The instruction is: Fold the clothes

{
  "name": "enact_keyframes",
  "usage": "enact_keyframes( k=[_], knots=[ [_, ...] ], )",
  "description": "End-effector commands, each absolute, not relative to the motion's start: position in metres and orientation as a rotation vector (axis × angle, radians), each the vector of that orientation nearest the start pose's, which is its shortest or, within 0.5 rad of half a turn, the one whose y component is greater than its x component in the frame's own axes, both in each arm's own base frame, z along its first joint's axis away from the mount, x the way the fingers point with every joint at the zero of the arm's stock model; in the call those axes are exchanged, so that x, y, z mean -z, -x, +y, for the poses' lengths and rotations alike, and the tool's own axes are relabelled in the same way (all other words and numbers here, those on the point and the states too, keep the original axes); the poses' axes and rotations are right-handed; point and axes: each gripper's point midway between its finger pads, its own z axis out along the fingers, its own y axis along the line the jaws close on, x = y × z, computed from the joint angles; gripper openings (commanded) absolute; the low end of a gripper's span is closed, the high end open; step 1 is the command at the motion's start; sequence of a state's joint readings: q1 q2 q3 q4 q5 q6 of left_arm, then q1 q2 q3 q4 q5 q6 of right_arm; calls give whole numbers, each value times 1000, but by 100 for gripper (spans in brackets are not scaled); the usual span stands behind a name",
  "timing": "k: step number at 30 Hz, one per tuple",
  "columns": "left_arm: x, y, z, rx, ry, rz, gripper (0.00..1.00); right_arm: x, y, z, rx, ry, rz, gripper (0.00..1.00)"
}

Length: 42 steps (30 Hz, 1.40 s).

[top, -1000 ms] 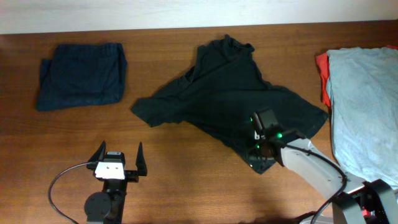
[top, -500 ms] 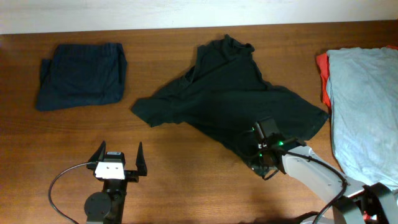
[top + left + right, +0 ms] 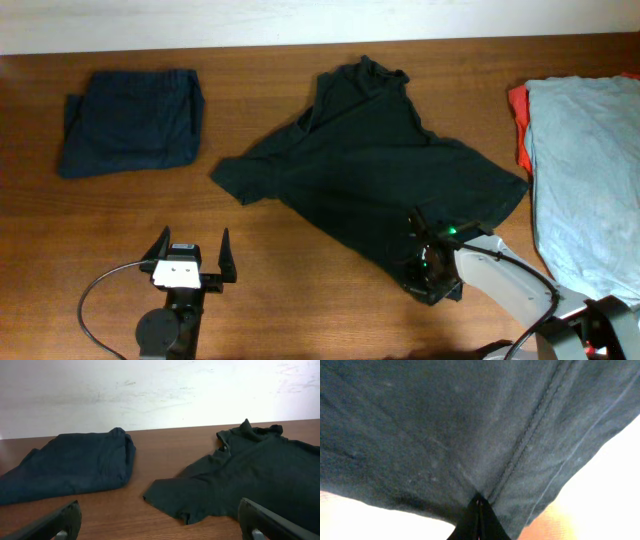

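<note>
The black T-shirt (image 3: 375,165) lies crumpled in the middle of the table, its collar toward the far edge. My right gripper (image 3: 428,272) is at the shirt's near hem and is shut on it; the right wrist view shows the closed fingertips (image 3: 479,510) pinching the dark fabric (image 3: 445,425) beside a seam. My left gripper (image 3: 190,262) is open and empty at the near left, apart from any cloth; the left wrist view shows its fingers (image 3: 160,525) wide apart, with the black T-shirt (image 3: 240,485) ahead on the right.
A folded navy garment (image 3: 130,122) lies at the far left; it also shows in the left wrist view (image 3: 70,467). A light grey-blue garment (image 3: 585,160) lies over a red one (image 3: 519,120) at the right edge. A black cable (image 3: 95,300) loops by the left arm.
My right gripper has moved toward the near edge, from on top of the shirt's lower part to its near hem, pulling the hem with it. The left arm has not moved.
</note>
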<state>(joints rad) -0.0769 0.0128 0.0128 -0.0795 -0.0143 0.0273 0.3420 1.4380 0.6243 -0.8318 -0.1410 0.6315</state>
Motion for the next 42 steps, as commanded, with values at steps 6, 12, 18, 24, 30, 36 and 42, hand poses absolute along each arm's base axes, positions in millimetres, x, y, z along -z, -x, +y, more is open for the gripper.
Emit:
enact_keyframes(
  k=[6, 12, 18, 24, 30, 36, 42],
  knots=[
    [-156, -245, -19, 26, -99, 1648, 99, 8, -112, 88, -198, -555, 3434, 5],
    [-156, -245, -19, 26, -99, 1648, 99, 3, -97, 84, -164, -554, 3500, 10],
    [-156, -245, -19, 26, -99, 1648, 99, -4, -113, 92, -226, -510, 3466, 11],
    [-156, -245, -19, 26, -99, 1648, 99, -39, -167, 112, -346, -349, 3337, 15],
    [-156, -245, -19, 26, -99, 1648, 99, -95, -252, 114, -265, -178, 3046, 29],
    [-156, -245, -19, 26, -99, 1648, 99, -144, -310, 76, 23, -243, 2795, 41],
    [-157, -245, -18, 18, -100, 1646, 99, -148, -320, 32, 52, -439, 2762, 47]
  ],
)
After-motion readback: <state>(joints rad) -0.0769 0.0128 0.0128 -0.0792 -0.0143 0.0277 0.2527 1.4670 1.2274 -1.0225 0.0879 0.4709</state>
